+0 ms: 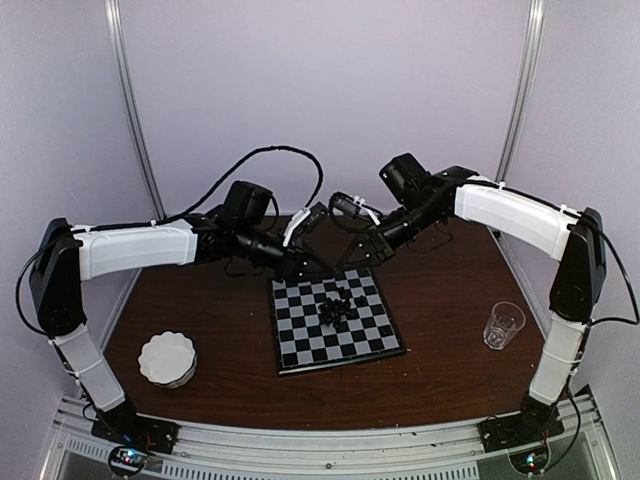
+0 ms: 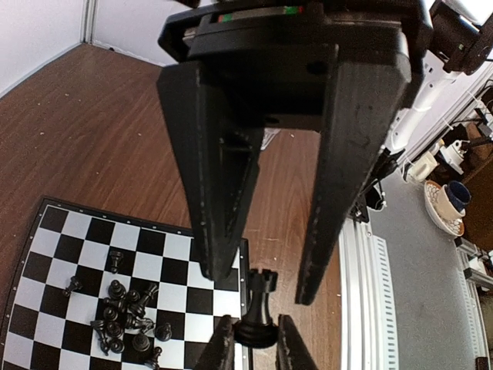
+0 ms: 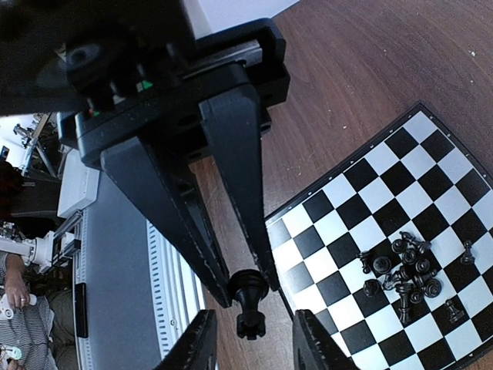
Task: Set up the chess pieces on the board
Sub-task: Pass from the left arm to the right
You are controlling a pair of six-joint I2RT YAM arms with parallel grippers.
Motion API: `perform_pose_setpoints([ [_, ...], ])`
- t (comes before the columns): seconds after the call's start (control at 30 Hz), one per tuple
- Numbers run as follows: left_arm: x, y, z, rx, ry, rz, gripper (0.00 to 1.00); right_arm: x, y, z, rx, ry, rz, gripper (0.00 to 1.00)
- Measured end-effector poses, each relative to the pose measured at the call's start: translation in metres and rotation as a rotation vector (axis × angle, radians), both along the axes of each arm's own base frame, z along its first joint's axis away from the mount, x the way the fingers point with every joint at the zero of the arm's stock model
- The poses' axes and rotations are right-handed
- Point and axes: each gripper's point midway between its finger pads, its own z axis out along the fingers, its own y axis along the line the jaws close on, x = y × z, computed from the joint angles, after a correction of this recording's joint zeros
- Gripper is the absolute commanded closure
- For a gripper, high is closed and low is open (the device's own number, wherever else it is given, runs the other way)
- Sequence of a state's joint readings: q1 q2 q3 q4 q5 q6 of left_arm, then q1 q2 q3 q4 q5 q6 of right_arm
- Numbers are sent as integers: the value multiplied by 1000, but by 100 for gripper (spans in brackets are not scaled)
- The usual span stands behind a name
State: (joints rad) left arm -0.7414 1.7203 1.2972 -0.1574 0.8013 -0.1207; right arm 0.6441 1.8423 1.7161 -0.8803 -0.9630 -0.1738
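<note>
The board [image 1: 300,345] lies in the middle of the brown table, with several tiny black chess pieces [image 1: 337,308] heaped near its centre. Both grippers meet tip to tip over the board's far edge. My left gripper is shut on the round base of a black rook [image 3: 250,304], which hangs just off the board's rim. The rook's crenellated top [image 2: 262,279] points into my right gripper, whose fingers stand apart on either side without touching it. The heap also shows in the wrist views [image 2: 127,320] [image 3: 404,274]. In the top view the rook is too small to make out.
A white scalloped dish [image 1: 167,358] sits at the near left of the table. A clear glass [image 1: 503,324] stands at the right. Black cables trail behind both arms at the back wall. An aluminium rail [image 2: 362,293] borders the table beside the grippers.
</note>
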Motion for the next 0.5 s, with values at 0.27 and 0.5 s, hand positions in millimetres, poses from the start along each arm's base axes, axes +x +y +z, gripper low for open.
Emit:
perform_pose_setpoints([
  [0.27,-1,-1,2,-9,9,-5,90,-2,4,5,29,20,4,82],
  [0.5,-3,-1,2,-11,15,-13,89,-2,6,6,35,31,-1,98],
])
